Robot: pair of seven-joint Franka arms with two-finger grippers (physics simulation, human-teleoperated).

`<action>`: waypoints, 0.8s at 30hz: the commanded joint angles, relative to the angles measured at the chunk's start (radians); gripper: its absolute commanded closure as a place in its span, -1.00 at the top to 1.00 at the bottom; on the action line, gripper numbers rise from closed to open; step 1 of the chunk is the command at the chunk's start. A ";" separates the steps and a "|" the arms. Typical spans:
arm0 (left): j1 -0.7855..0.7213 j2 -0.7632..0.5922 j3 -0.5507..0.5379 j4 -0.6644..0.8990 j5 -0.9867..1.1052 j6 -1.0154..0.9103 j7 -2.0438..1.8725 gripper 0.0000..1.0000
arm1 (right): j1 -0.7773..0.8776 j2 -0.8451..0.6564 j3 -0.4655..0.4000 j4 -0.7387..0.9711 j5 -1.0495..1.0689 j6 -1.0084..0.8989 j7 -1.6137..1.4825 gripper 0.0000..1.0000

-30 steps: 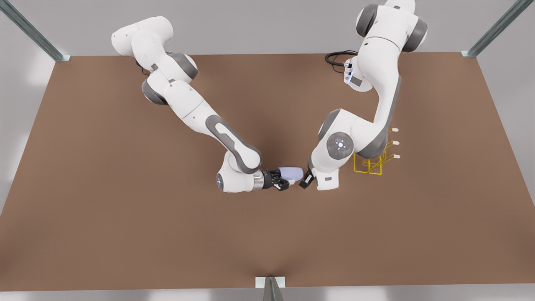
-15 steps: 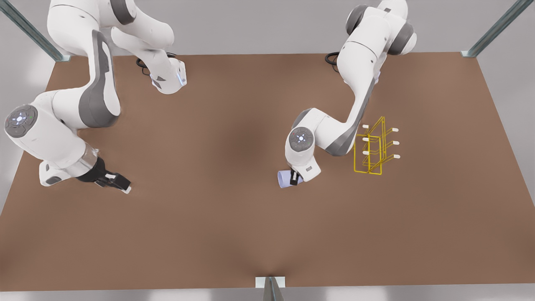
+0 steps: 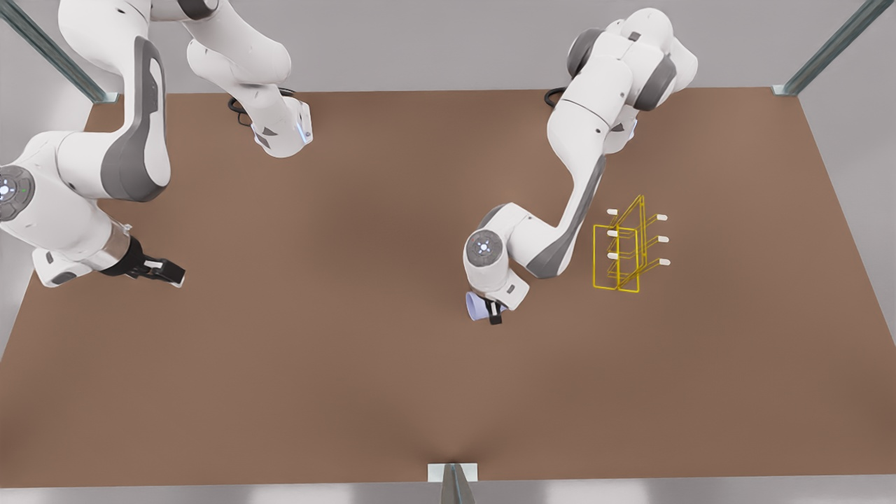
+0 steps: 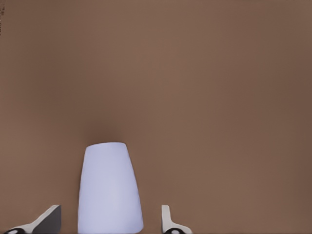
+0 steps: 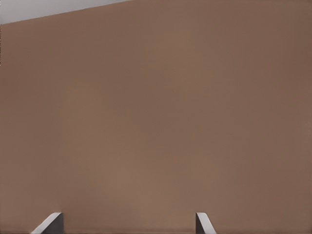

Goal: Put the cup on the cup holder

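1. The table (image 3: pixel 350 392) is bare between the cup and the rack, so a direct carry looks safe.
2. The cup holder (image 3: pixel 595 257) stands between 2 and 3 o'clock of the cup in the front view, well apart.
3. The cup (image 3: pixel 477 306) sits between the left gripper's (image 3: pixel 494 313) fingers, apparently gripped; lift it, then lower its mouth over a capped prong (image 3: pixel 612 234).
4. The right gripper (image 3: pixel 168 271) waits at 9 o'clock, fingers spread, empty.
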 commanded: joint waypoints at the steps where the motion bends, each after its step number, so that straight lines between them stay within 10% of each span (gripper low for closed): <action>1: 0.000 0.016 0.000 0.003 0.000 0.017 -0.339 1.00 | 0.002 -0.001 0.000 0.001 0.001 -0.031 -0.131 1.00; 24: -0.006 0.157 0.000 0.006 0.038 0.106 -0.322 1.00 | -0.011 0.007 -0.001 0.026 -0.001 -0.055 -0.143 1.00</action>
